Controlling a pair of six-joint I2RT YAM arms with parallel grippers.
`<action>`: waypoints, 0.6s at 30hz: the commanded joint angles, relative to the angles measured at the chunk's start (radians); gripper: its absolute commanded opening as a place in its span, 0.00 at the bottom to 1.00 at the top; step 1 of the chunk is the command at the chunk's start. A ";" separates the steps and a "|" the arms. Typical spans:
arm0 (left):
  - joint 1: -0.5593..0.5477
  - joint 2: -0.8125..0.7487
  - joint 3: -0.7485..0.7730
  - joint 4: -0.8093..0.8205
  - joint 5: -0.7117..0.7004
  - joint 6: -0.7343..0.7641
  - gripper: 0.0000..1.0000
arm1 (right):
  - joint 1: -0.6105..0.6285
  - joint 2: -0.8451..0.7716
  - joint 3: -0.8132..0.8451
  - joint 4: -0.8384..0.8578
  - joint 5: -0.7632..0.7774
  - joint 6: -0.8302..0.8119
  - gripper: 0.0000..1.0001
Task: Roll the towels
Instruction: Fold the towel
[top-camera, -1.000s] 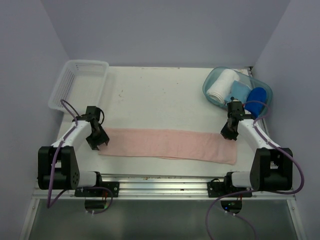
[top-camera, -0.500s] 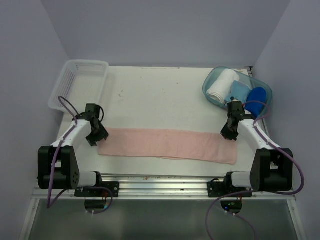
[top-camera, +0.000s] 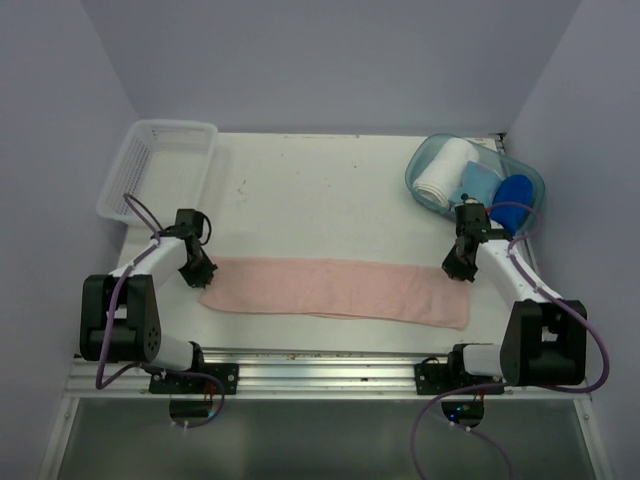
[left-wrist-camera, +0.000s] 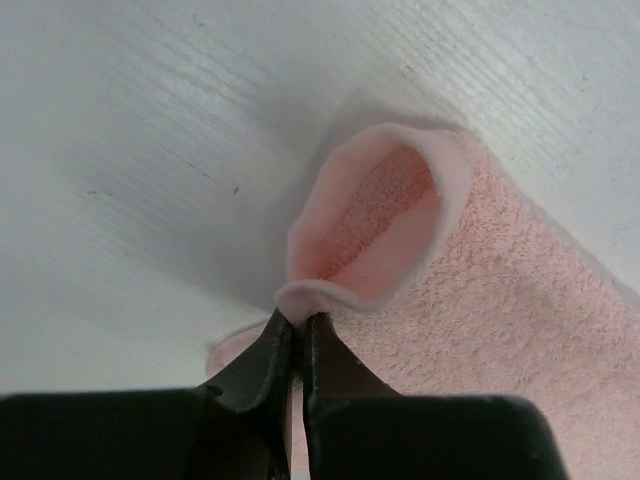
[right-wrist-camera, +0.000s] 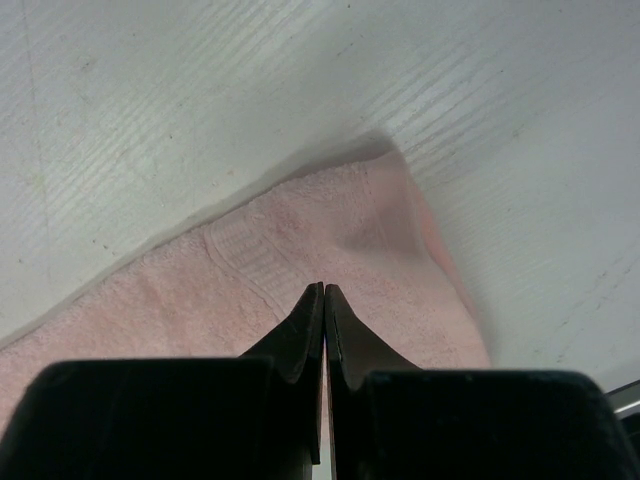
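Note:
The pale pink towel (top-camera: 335, 288) lies as a long strip across the near half of the table. My left gripper (top-camera: 203, 274) is shut on its far left corner. In the left wrist view the pinched hem (left-wrist-camera: 298, 305) stands up between the jaws and the corner curls into an open loop (left-wrist-camera: 385, 215). My right gripper (top-camera: 457, 272) is shut, its tips (right-wrist-camera: 323, 290) just above the towel's far right corner (right-wrist-camera: 330, 240) with no cloth showing between them. The royal blue towel (top-camera: 515, 190) sits in the clear tub at the back right.
The clear bluish tub (top-camera: 425, 155) also holds a rolled white towel (top-camera: 440, 172) and a light blue cloth (top-camera: 478, 182). A white plastic basket (top-camera: 160, 165) stands at the back left. Bare white table (top-camera: 320, 200) lies between them. Violet walls close in the sides.
My left gripper, open a second ago, has moved slightly down and closed on the pink towel's left corner, lifting it into a loop. The right gripper has stayed put and shut.

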 joint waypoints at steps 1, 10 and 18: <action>-0.001 0.058 -0.026 0.060 -0.014 -0.009 0.00 | -0.001 -0.033 0.011 -0.023 0.007 0.004 0.02; 0.035 -0.163 0.212 -0.092 -0.080 0.026 0.00 | -0.001 -0.019 -0.002 -0.037 -0.036 -0.029 0.01; 0.052 -0.149 0.332 -0.129 -0.078 0.066 0.00 | 0.037 -0.053 -0.051 -0.023 -0.092 -0.058 0.07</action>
